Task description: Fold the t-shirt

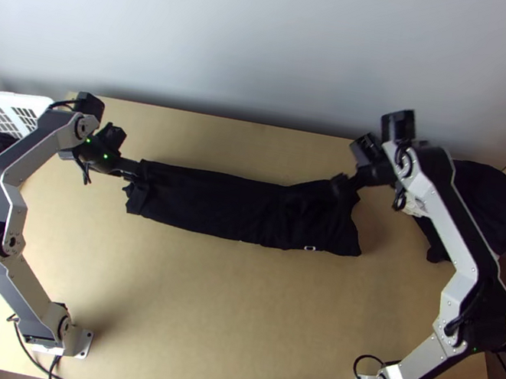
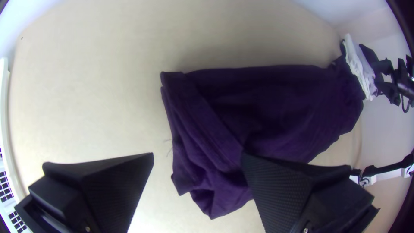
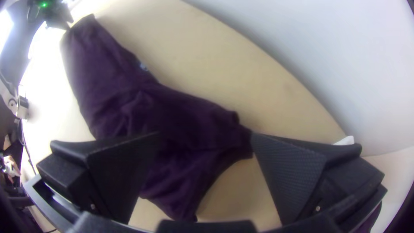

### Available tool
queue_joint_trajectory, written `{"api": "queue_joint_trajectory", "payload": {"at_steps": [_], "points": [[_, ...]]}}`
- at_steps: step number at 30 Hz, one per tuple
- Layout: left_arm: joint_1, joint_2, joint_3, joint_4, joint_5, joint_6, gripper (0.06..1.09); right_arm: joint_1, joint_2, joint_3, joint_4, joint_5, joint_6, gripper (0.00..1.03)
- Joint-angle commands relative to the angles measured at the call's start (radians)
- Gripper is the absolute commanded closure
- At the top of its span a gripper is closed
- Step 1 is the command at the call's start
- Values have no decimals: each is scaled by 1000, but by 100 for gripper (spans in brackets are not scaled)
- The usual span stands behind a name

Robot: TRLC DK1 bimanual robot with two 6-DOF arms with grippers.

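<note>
The black t-shirt (image 1: 227, 205) lies as a long narrow folded strip across the table, its right end wider and somewhat rumpled. My left gripper (image 1: 129, 169) is at the strip's left end. In the left wrist view the same gripper (image 2: 198, 156) is open, one finger over the shirt's folded end (image 2: 215, 125), the other over bare table. My right gripper (image 1: 349, 181) is above the shirt's upper right part. In the right wrist view this gripper (image 3: 206, 134) stands open, with dark cloth (image 3: 189, 125) lying between and below its fingers.
A white slatted basket (image 1: 1, 118) holding dark cloth stands at the left edge. Another dark cloth pile (image 1: 488, 202) lies at the table's far right, partly behind the right arm. Cables run along the near edge.
</note>
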Motion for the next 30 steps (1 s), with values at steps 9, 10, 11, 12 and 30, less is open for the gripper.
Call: {"api": "queue_joint_trajectory", "payload": {"at_steps": [9, 10, 11, 12, 30], "points": [[-54, 73, -26, 14, 1, -11, 11, 101, -75, -229, 50, -8, 8, 6], [-60, 76, -23, 14, 1, -12, 11, 105, -72, -238, 56, -6, 8, 6], [-66, 84, -20, 14, 1, -14, 11, 111, -69, -246, 64, -6, 8, 6], [-72, 88, -15, 13, 1, -17, 14, 119, -68, -256, 72, -8, 8, 6], [-118, 193, 45, -69, 32, 0, 71, 153, -62, -333, 134, -9, 23, 6]]}}
